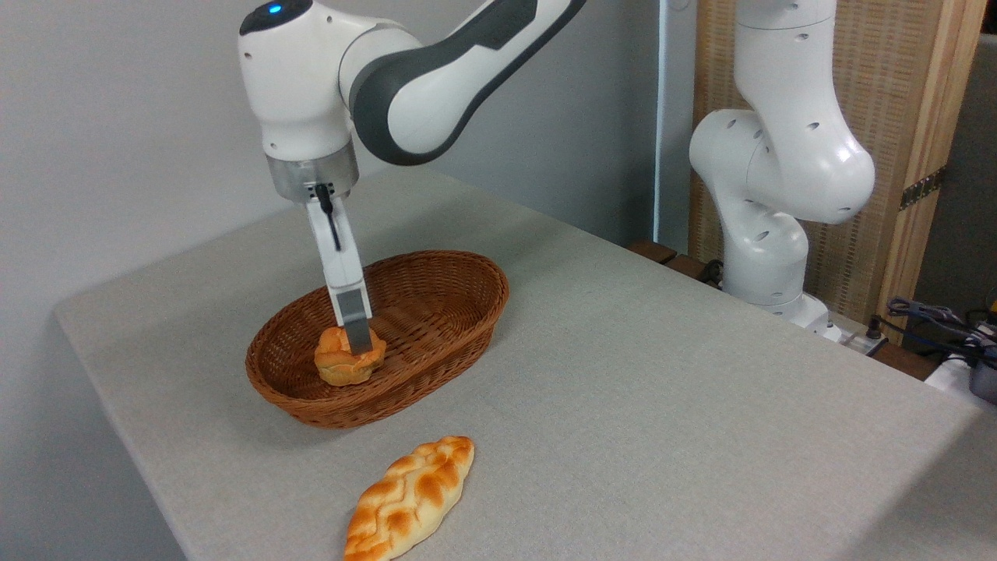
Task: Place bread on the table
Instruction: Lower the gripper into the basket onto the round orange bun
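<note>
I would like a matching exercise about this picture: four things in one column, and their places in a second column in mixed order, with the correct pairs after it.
Things:
1. small round golden bun
2. long braided golden loaf
3. brown oval wicker basket
4. robot's hand

Places:
A. lying on the light grey table, near the front edge
B. standing on the table, behind the loaf
C. inside the basket
D. reaching down from above onto the bun

Pairs: 1-C, 2-A, 3-B, 4-D
</note>
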{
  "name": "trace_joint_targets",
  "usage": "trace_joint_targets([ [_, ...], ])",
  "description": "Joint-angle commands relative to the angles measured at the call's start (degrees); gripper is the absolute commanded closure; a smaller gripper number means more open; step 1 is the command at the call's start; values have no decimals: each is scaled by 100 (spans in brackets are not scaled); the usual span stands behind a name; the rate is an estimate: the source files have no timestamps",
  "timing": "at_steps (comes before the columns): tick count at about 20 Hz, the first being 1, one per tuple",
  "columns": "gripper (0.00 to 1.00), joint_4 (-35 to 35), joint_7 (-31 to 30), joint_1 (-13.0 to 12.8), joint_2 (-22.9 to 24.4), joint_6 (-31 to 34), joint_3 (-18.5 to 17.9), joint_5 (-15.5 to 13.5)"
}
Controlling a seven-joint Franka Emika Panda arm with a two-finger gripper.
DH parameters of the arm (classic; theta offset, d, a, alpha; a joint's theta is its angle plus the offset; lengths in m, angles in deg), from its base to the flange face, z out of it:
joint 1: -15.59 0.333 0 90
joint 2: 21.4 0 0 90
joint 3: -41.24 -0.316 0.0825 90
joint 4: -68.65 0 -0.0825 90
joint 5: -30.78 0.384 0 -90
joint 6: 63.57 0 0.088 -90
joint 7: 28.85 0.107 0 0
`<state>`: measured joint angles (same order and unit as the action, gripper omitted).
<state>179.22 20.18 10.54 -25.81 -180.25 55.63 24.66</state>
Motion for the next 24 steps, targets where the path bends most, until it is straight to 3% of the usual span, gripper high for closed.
trace_joint_targets([
  [1,0,-9,563,-14,-103,-214,-68,6],
  [4,0,-9,669,-14,-244,-514,-68,14],
  [8,0,-9,678,-14,-297,-576,-68,418],
  [10,3,-9,669,-14,-350,-585,-68,454],
  [11,12,-18,669,-14,-359,-585,-68,462],
  [13,46,-9,669,-14,-368,-567,-77,454],
  [14,56,-9,669,-5,-368,-567,-77,454],
  [17,66,-9,669,-5,-368,-567,-77,454],
  [20,67,-9,713,4,-376,-567,-77,454],
  [24,76,-27,792,21,-333,-488,-86,454],
])
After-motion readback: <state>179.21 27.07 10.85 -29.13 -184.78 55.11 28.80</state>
